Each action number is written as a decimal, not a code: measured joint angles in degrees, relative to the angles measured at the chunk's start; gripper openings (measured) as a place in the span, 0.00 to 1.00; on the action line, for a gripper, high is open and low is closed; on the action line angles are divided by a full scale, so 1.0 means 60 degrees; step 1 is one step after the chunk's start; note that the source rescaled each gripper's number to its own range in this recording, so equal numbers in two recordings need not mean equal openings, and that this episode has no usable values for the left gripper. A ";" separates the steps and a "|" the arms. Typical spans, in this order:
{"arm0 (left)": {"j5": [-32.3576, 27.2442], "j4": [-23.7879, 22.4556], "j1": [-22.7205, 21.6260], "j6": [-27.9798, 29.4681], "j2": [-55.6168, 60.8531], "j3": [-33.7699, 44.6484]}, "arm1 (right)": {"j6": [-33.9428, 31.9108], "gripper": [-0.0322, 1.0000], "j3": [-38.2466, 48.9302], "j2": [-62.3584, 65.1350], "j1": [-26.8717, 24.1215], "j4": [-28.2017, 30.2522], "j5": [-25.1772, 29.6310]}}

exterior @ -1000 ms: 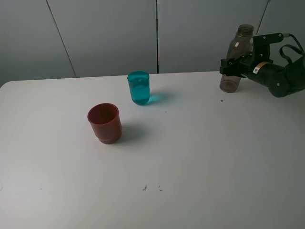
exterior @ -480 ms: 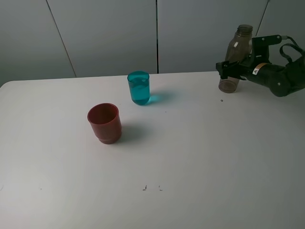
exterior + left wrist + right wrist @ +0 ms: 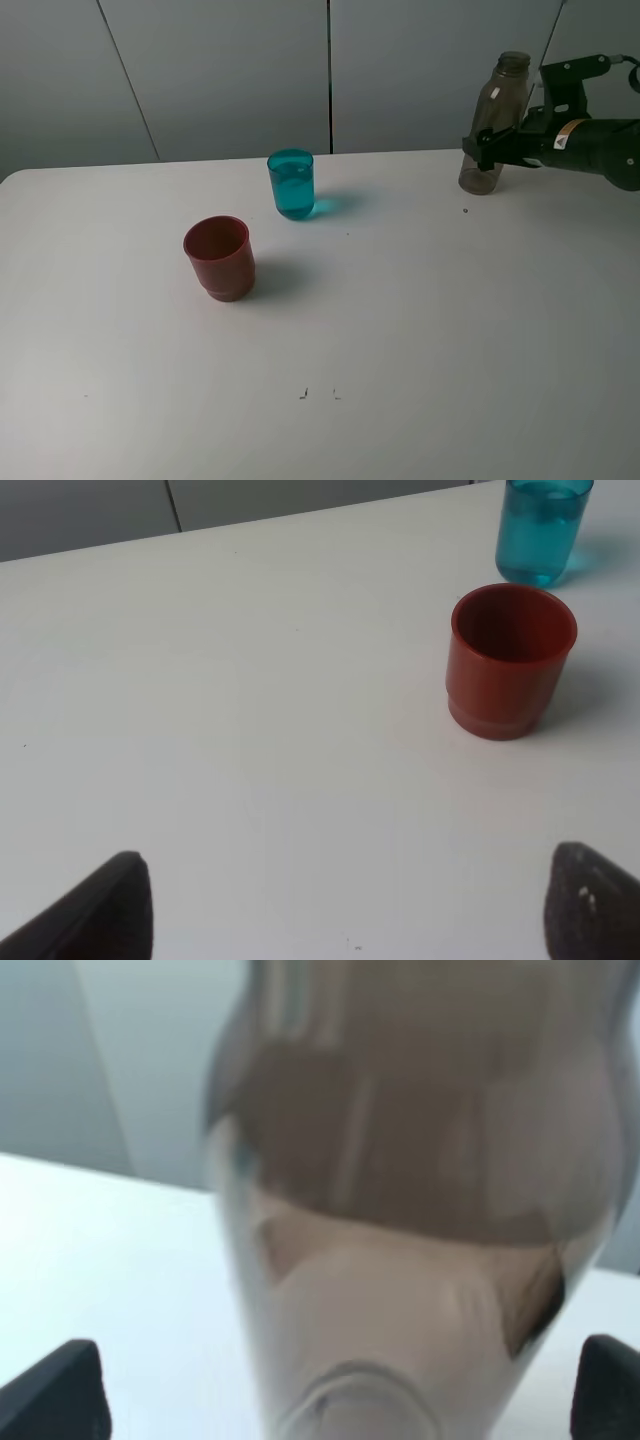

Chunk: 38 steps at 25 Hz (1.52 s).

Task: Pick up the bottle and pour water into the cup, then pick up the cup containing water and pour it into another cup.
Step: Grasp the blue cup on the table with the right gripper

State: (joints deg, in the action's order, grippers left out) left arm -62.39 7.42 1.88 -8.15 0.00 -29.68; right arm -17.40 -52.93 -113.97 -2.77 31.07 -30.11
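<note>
1. My right gripper (image 3: 487, 152) is wide open and holds nothing. Its fingers stand on both sides of the smoky bottle (image 3: 497, 110), which stands upright on the white table (image 3: 420, 330).
2. If I draw away crookedly, a finger may catch the bottle and tip it over.
3. The teal cup (image 3: 291, 185), with water in it, stands well apart from the bottle, and the dark red cup (image 3: 218, 258) stands farther still. My left gripper (image 3: 345, 910) is open and empty. A careless lift could spill the water.
4. A small orange sticker on my right arm is too small to read. I see no label on the bottle.

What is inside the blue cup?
Water. The teal cup is see-through and has no lid, so the water shows through its sides. Nothing else shows in it, and nothing hides the inside.
</note>
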 joint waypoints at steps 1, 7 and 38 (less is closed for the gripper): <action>0.0000 0.0000 0.0000 0.0000 0.0000 0.0000 | -0.0098 1.00 0.0203 0.0190 0.0000 0.0110 0.0019; 0.0000 0.0000 0.0000 0.0000 0.0000 0.0000 | -0.0839 1.00 0.1709 0.1311 0.0242 0.1271 0.0256; 0.0000 0.0000 0.0000 0.0000 0.0000 0.0000 | -0.1353 1.00 0.2089 0.0377 0.2413 0.2660 -0.1832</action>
State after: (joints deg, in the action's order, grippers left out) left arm -62.39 7.42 1.88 -8.15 0.00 -29.68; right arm -25.52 -40.39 -111.70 11.71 47.03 -41.11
